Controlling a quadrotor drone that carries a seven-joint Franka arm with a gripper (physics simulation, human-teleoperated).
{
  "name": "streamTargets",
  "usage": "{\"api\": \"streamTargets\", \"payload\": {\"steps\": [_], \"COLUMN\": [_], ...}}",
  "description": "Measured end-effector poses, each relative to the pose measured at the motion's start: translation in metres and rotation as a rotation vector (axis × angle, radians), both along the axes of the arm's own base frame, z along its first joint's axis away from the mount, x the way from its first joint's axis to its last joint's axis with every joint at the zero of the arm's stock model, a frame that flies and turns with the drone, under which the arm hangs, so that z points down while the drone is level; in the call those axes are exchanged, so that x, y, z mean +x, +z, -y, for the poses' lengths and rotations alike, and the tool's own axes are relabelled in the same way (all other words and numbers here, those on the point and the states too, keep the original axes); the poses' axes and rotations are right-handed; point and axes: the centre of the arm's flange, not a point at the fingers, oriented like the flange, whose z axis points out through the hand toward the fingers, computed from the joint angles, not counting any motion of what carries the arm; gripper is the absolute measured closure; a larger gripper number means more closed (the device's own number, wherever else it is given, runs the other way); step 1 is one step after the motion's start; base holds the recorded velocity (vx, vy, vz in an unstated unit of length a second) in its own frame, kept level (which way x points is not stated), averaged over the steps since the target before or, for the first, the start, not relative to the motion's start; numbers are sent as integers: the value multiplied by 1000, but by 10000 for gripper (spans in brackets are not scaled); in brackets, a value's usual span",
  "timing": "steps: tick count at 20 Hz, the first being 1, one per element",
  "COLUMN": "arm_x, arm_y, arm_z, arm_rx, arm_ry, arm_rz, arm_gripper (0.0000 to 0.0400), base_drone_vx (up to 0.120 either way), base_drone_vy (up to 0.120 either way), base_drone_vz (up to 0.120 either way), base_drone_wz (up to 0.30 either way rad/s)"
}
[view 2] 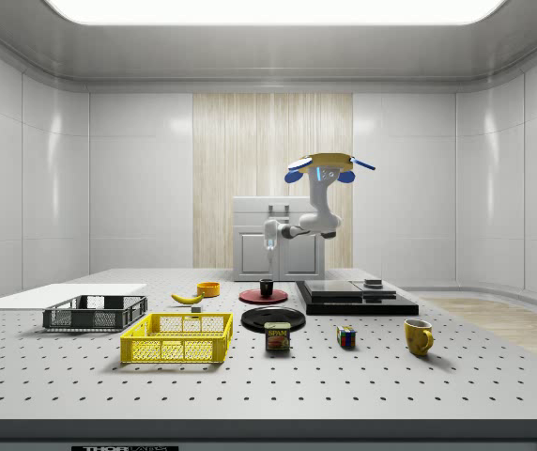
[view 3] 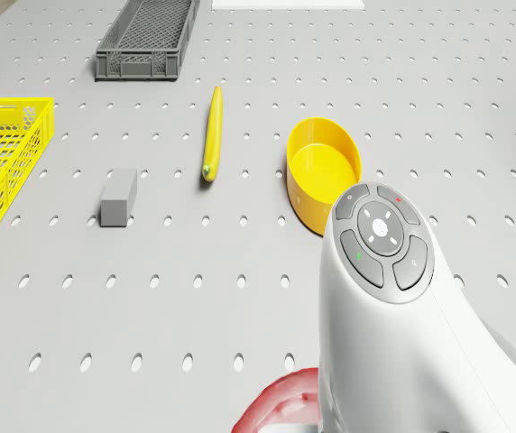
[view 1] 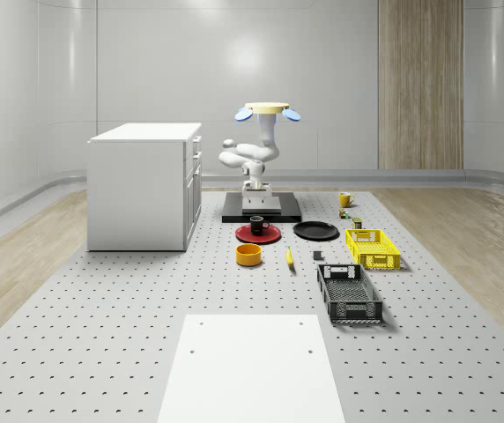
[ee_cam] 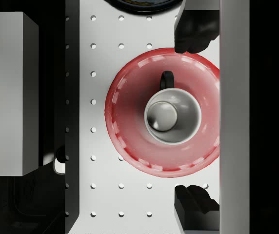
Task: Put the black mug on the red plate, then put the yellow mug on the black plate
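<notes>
On the red plate (ee_cam: pixel 129 122) the black mug (ee_cam: pixel 172 115) stands upright, handle toward the black plate (view 1: pixel 315 231) — apart from the tool (ee_cam: pixel 194 117), which hangs open directly above it, fingers (ee_cam: pixel 194 31) clear on either side. The drone (view 2: pixel 323 167) hovers above the dark platform (view 2: pixel 358 299) behind the plates. The yellow mug (view 2: pixel 418 335) stands on the table (view 1: pixel 129 335), well apart at the whole-scene view's back, right of the dark platform.

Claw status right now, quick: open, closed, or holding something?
Claw: open, holding nothing. Its fingertips stand apart above the black mug, which sits on the red plate. The drone hovers above them.
</notes>
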Motion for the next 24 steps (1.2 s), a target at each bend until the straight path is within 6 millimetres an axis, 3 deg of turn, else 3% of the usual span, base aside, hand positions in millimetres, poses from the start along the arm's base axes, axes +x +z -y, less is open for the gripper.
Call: {"api": "streamTargets", "payload": {"steps": [24], "arm_x": [0], "arm_y": [-2], "arm_z": [0], "arm_rx": [0], "arm_ry": [0], "arm_rz": [0], "arm_gripper": [0], "base_drone_vx": [-120], "base_drone_vy": [120], "base_drone_vz": [7], "base_drone_wz": [0]}}
